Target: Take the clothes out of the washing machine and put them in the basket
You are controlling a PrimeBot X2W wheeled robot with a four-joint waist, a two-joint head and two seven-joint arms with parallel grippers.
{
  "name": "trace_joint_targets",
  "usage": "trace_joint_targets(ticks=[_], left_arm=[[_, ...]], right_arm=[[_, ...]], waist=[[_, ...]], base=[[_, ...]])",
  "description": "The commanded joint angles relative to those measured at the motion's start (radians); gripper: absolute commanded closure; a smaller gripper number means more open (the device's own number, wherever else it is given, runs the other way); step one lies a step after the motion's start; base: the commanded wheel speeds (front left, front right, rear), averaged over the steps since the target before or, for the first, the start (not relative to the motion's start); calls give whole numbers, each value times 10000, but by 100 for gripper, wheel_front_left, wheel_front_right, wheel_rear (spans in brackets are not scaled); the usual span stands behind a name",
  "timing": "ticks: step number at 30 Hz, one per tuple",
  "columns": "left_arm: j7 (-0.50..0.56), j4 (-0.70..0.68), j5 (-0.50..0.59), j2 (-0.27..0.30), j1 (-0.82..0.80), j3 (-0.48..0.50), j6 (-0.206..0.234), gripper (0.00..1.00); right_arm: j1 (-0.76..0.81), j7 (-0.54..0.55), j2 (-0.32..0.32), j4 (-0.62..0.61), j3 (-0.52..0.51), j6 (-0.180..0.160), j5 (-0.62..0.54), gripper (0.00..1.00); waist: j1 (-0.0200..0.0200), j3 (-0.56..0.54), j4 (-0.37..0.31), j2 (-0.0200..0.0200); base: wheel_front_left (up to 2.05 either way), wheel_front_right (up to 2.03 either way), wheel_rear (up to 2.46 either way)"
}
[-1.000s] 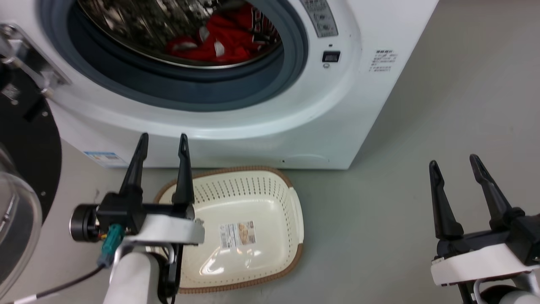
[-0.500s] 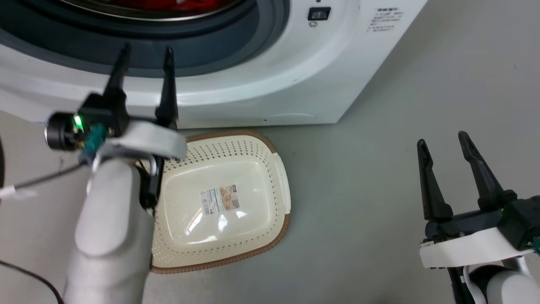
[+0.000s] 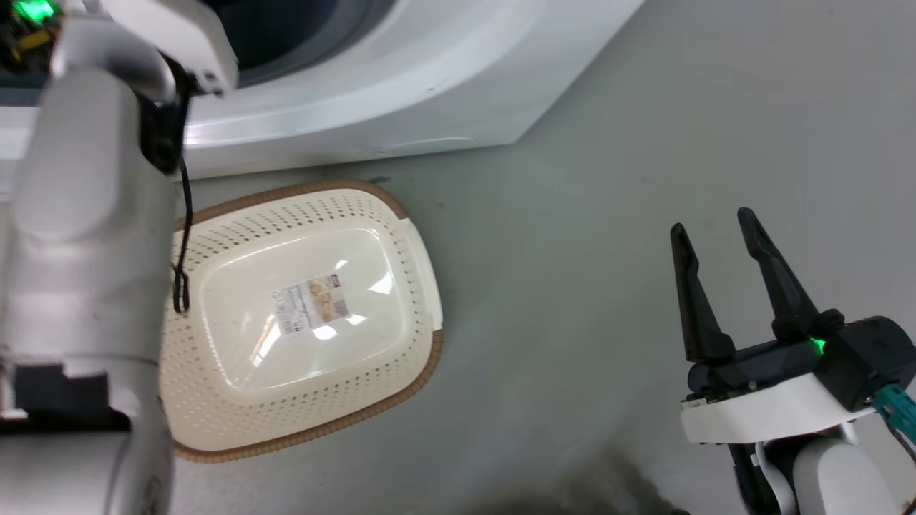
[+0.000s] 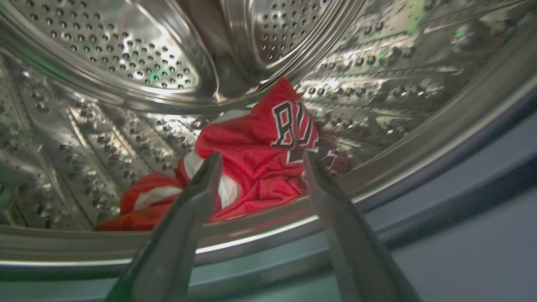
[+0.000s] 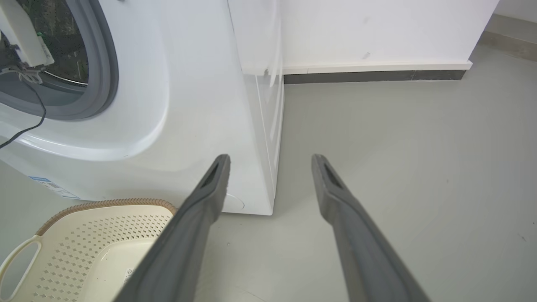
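in the head view the left forearm [image 3: 79, 236] hides the basket's [image 3: 315, 189] left side, its label [image 3: 311, 304] print is too small to read, and the top edge cuts off the washer [image 3: 401, 93]. in the left wrist view the drum lip [image 4: 260, 230] hides the clothes' [image 4: 256, 163] lower part; folds break their lettering [image 4: 293, 130].

A smooth, pale grey floor [image 5: 402, 167] is evenly lit. It is bordered by a white wall [image 5: 377, 29], finished with a dark skirting strip [image 5: 369, 77].
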Motion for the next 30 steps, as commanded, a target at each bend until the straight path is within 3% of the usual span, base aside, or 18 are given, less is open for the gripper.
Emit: trace_joint_targets(ticks=[1,16,24,30], left_arm=[[234,244,-58,164,-403,22,-52,0],[3846,2483,-497,1977,-3003,181,-215,0],[6101,2864,-565,2655,-3429,144,-100,0],[7383,2903,-673,2906,-3125,245,288,0]], right_arm=[[-175,-104,16,59,76,-3,87,0],[2,-709,18,844,939,-3,935,0],[441,-826,19,1005,1347,-3,1183,0],[743,-836,18,1026,1678,-3,1415,0]], waist=[[-1,326,-336,0],[-1,893,-2095,0],[-1,922,-2735,0],[-1,922,-3027,0]], base=[[0,0,0],[0,0,0],[0,0,0],[0,0,0]])
